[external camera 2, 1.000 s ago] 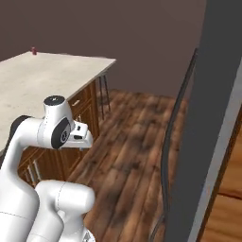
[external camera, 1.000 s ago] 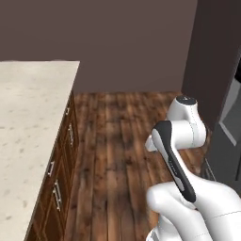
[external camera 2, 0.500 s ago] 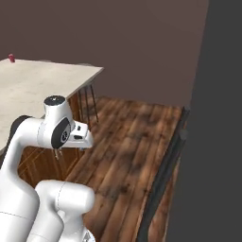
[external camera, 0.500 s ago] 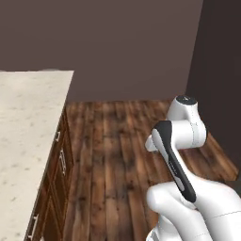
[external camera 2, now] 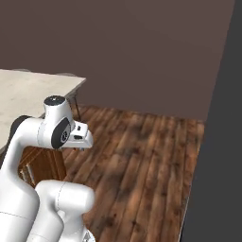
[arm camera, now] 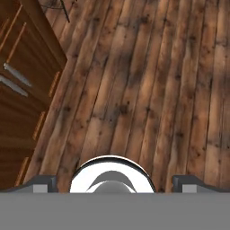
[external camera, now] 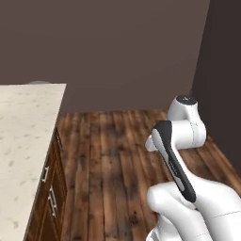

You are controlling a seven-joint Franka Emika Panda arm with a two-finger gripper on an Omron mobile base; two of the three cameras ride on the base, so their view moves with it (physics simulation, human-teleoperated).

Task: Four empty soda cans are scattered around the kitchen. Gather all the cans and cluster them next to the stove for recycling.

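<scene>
**Arm folded over bare floor beside island counter; no can or stove in sight**

Room: dull brown-mauve back wall [external camera: 127,52] spans both base views. A darker tall panel [external camera 2: 222,156] fills the right edge of the right base view, and a dark wall section [external camera: 226,84] closes off the right of the left base view.

Floor: dark wood planks [external camera: 113,155], running away from the base toward the back wall. In the hand view the same planks [arm camera: 148,81] lie under the hand, seen from above.

Counter: pale speckled stone top [external camera: 23,141] on the left of the left base view; its far corner [external camera 2: 42,87] also shows at the left of the right base view. Beneath it, dark brown cabinet fronts with small silver drawer handles [external camera: 51,200]. The hand view picks up the cabinet side [arm camera: 22,90] at its left edge, with two silver handles [arm camera: 15,80].

Arm: white, folded with the elbow high, its dark-trimmed link [external camera: 174,160] slanting across the lower right of the left base view. The wrist sits over the floor, well apart from the counter edge.

Gripper [arm camera: 112,183]: fingertips [arm camera: 42,183] stand at the bottom of the hand view, far apart, spread wide. Between them a white, round, dark-ringed part, with floor beyond.

Task things: the frames give no position for the soda cans or the stove.
</scene>
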